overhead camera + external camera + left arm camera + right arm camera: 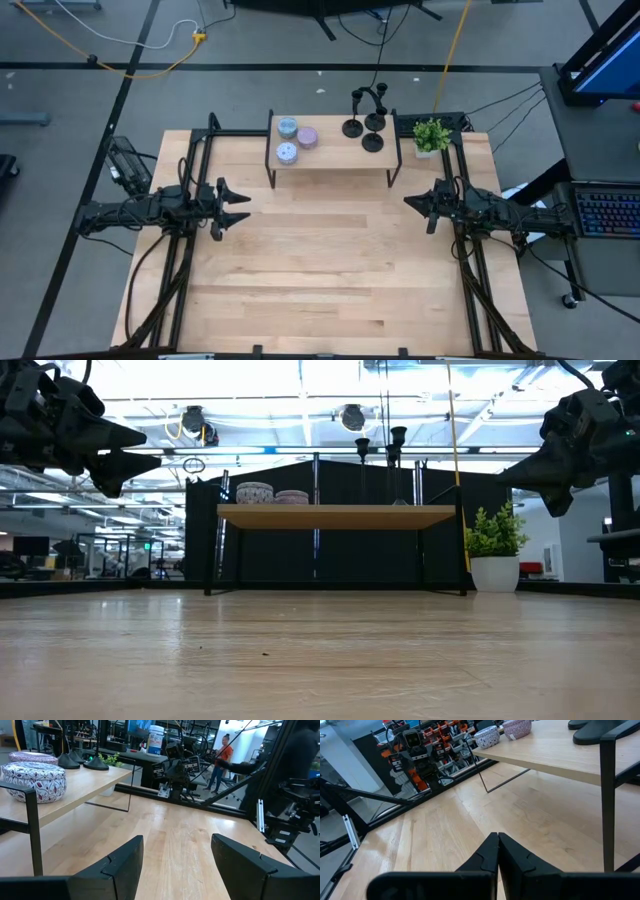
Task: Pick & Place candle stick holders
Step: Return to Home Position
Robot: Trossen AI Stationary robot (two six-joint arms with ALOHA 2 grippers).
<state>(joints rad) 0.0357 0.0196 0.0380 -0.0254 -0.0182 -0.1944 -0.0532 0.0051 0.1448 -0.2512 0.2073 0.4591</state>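
Evidently done: holds left gripper (240, 203) apart, right gripper (409, 201) together, by opposite tabletop (320, 270) edges, clear of candle stick holders (373, 143) on the shelf (330, 160).

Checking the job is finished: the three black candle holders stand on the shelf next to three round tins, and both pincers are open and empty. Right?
Not quite: only the left pincer is open. The right wrist view shows the right pincer shut, fingers together, holding nothing. The rest holds: three black candle holders stand on the shelf next to three round tins.
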